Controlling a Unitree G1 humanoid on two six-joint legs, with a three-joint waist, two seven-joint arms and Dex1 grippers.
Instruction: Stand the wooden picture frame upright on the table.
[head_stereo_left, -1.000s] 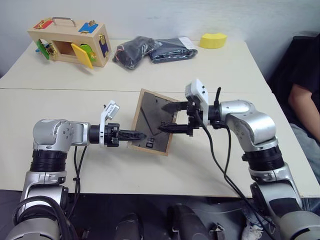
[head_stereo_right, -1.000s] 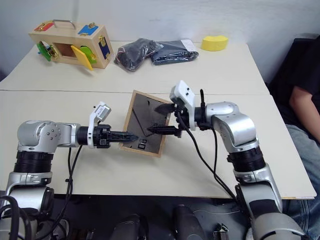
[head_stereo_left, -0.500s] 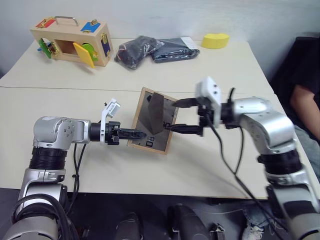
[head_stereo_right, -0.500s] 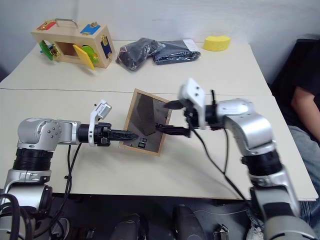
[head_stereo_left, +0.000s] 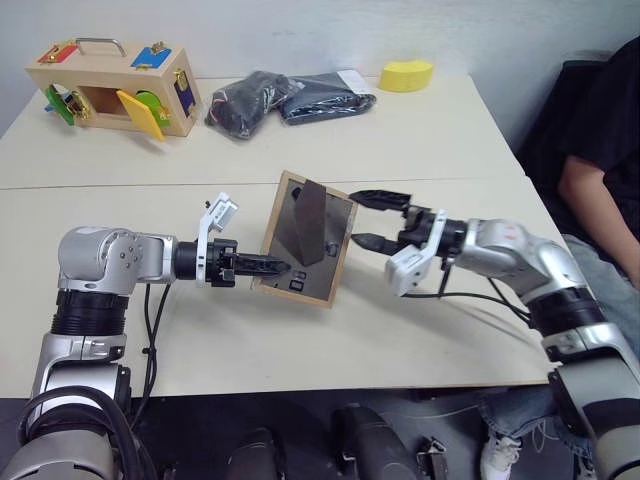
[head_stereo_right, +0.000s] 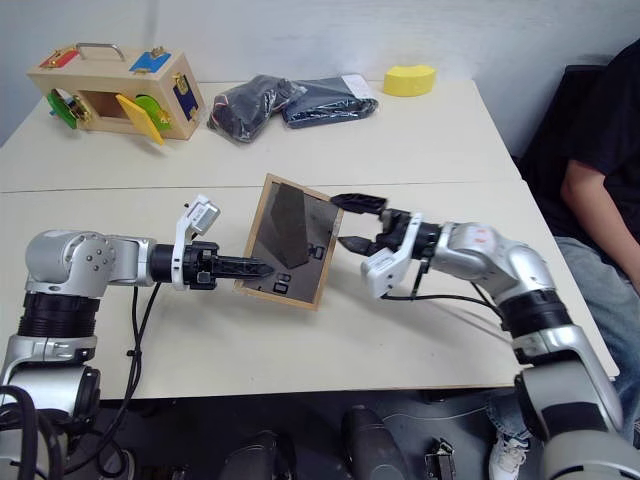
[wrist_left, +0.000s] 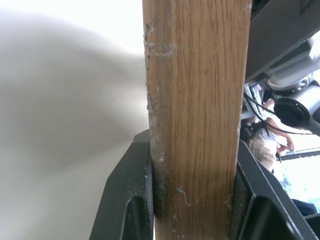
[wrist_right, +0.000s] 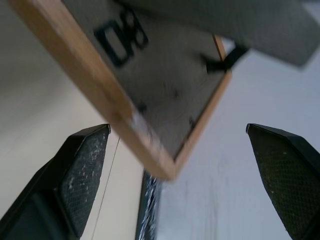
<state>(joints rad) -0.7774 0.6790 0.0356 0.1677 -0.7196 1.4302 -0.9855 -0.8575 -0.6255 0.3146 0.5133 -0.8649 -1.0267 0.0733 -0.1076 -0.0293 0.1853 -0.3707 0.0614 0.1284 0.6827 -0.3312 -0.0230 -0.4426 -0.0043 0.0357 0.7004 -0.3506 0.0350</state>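
Left eye view: pale cream desk (head_stereo_left: 420, 140) with a seam, white wall behind. Wooden picture frame (head_stereo_left: 305, 252) tilted mid-desk, stand flap out, left edge clamped in left gripper (head_stereo_left: 277, 267) jaws, arm level. Right gripper (head_stereo_left: 378, 219) just beside the frame's right edge, jaws apart, empty.

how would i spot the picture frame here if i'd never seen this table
On the big cream table, look at the near half, between the two grippers. The picture frame is the small flat rectangle with a light wood border and dark back, its stand flap swung out, tilted up off the surface, unlike the bigger latched wooden box at the far left.
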